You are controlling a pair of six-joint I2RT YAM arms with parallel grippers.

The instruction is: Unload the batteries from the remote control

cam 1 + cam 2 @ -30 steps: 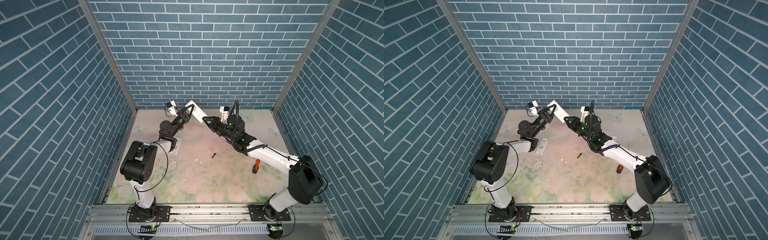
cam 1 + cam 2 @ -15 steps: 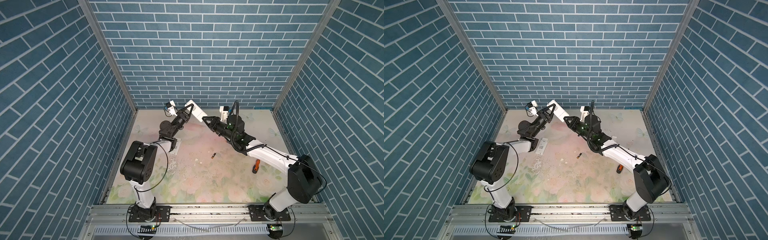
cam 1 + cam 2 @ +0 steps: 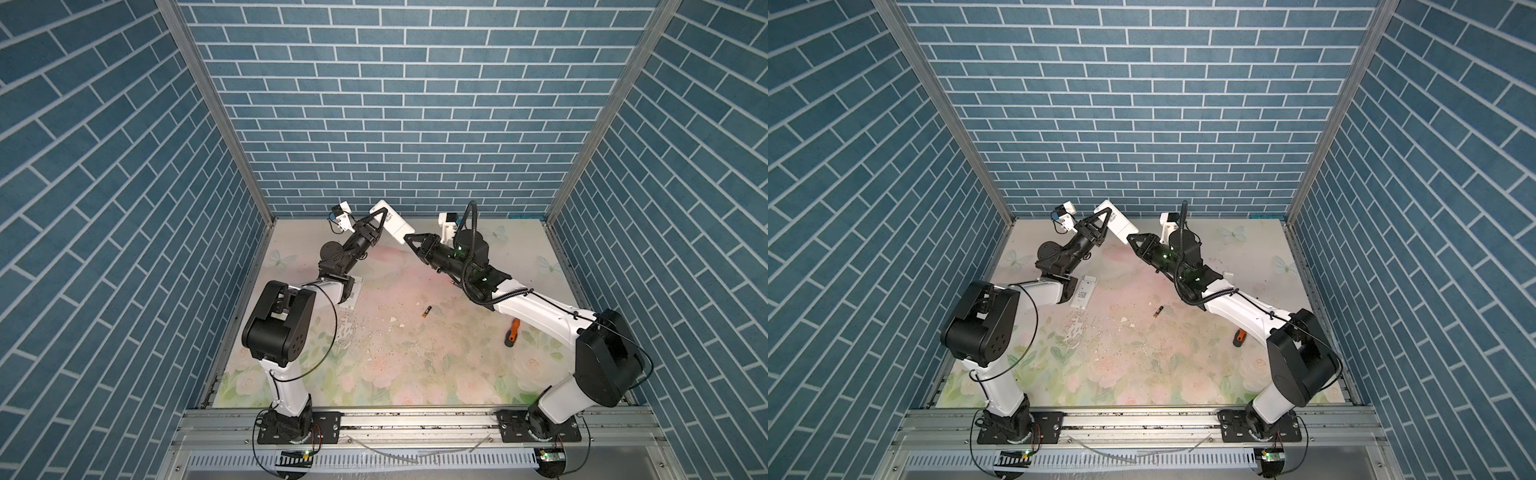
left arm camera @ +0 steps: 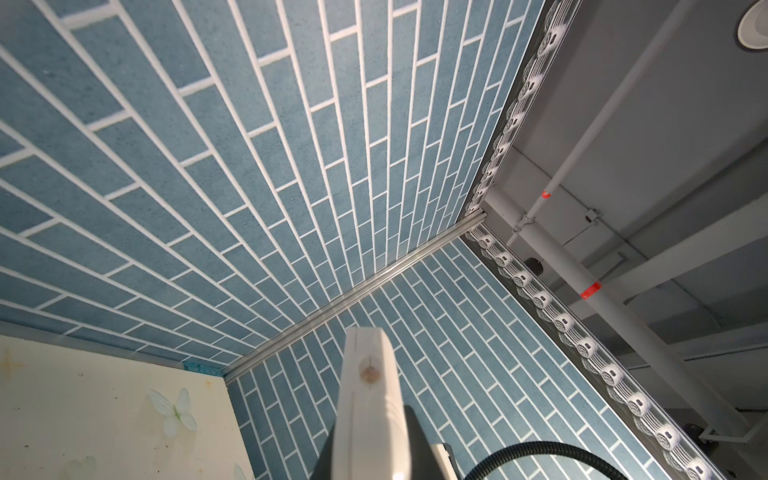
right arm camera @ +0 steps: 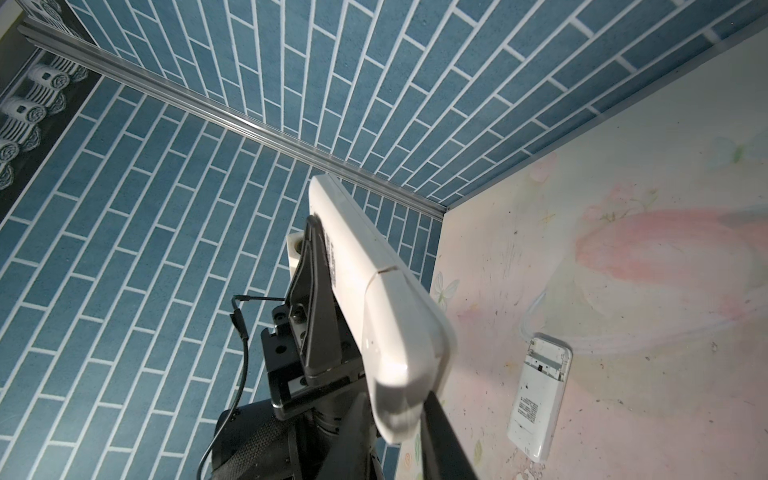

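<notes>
We find left hand (image 3: 382,216) pinching remote control (image 3: 397,224) aloft | right hand (image 3: 409,239) straddles its lower end, whether pressing we cannot tell | one battery (image 3: 427,311) lies on counter (image 3: 415,374), well apart from remote control | we judge it light, stiff, slick, roll-prone: pinch mid-barrel

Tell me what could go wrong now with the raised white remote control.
The long white plastic remote control is held in the air by the left jaws; the right jaws, pulling at its lower end, might twist it loose.
A cell falling out might roll away across the flowered table, where one small black, gold-ended battery lies.
</notes>
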